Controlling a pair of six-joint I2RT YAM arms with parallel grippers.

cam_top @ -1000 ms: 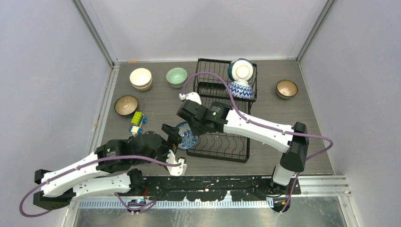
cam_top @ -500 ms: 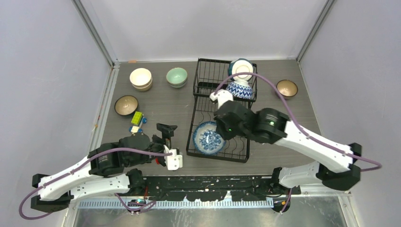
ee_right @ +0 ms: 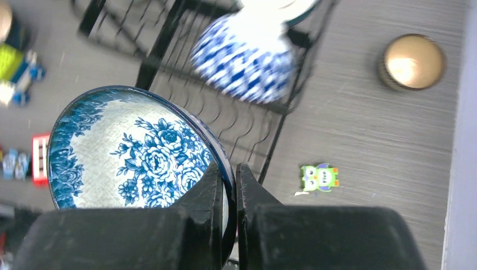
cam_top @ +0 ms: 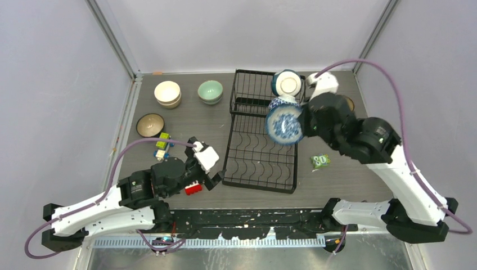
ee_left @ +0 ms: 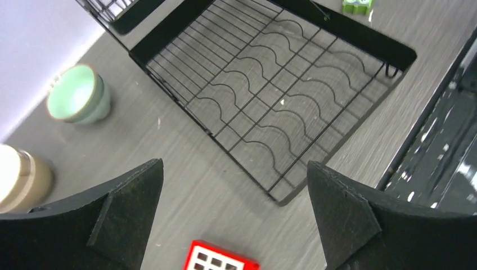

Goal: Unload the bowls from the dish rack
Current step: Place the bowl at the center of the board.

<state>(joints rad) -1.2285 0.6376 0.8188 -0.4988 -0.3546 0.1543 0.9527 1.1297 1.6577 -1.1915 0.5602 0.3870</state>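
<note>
My right gripper (cam_top: 304, 121) is shut on the rim of a blue-and-white floral bowl (cam_top: 283, 124) and holds it tilted in the air over the right side of the black wire dish rack (cam_top: 259, 169). The wrist view shows the fingers (ee_right: 228, 169) pinching that rim (ee_right: 135, 152). A patterned blue bowl (cam_top: 284, 104) and a dark teal bowl (cam_top: 287, 84) sit in the rack's upper basket. Cream (cam_top: 167, 93), pale green (cam_top: 210, 91) and brown (cam_top: 150, 125) bowls stand on the table at left. My left gripper (cam_top: 203, 179) is open and empty by the rack's front left corner (ee_left: 234, 169).
Another brown bowl (ee_right: 413, 62) stands right of the rack, mostly hidden by my right arm in the top view. A red block (cam_top: 193, 188) lies under my left gripper. Yellow-green and blue blocks (cam_top: 162, 143) lie at left, a green owl block (cam_top: 320, 161) right of the rack.
My right gripper carried the floral bowl from the rack's front left up and over to the right. My left arm stayed by the rack's front left corner.
</note>
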